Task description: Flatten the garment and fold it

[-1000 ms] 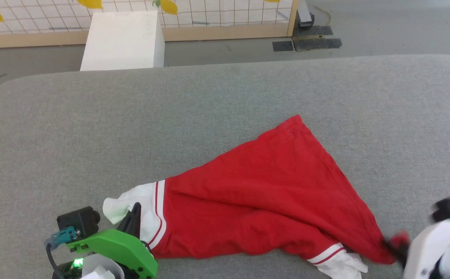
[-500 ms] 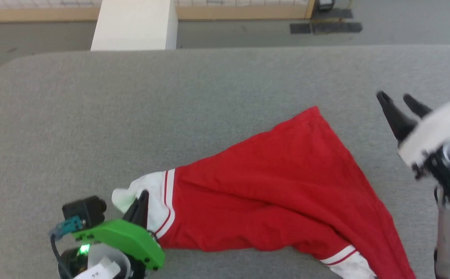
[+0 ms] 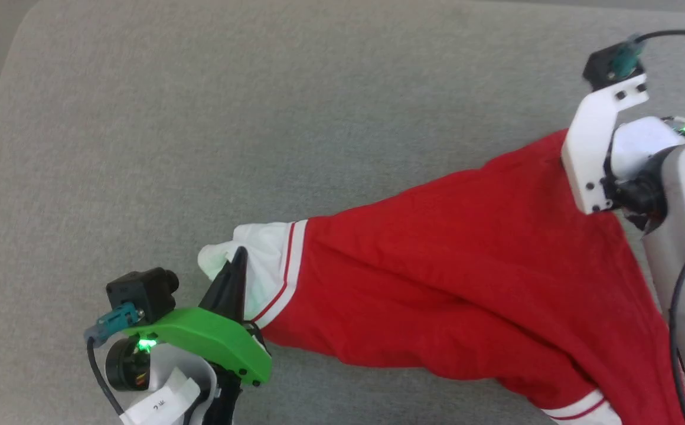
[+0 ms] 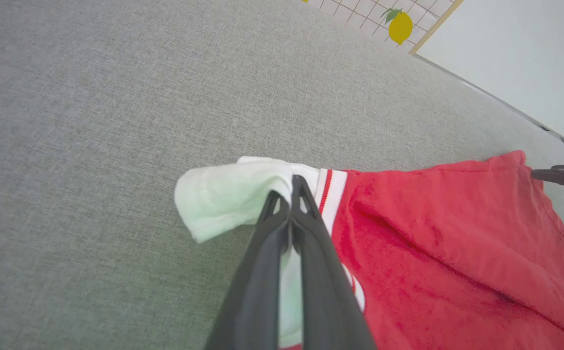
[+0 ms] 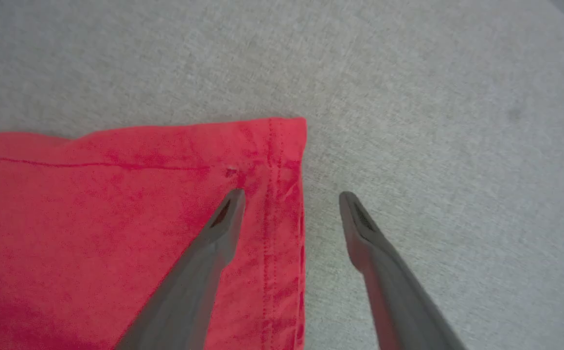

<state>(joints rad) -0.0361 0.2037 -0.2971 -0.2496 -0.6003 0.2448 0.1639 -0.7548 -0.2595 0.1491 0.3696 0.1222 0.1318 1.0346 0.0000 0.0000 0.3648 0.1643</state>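
Left jaws on garment (image 4: 432, 253), right agape

Right gripper (image 5: 289, 194) has left the garment's (image 3: 466, 283) near right corner and now sits spread wide at the far hem corner. One finger is over red cloth, the other over grey surface (image 5: 457, 121). Head view now tilts further down.

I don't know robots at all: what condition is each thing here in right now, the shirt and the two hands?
shirt: lying on the grey surface, bunched and creased, not flat, not yet folded.
white sleeve: pinched, its end curled over.
left hand: shut on the white sleeve.
right hand: open, holding nothing, one finger over the shirt's red corner, the other over the grey surface.
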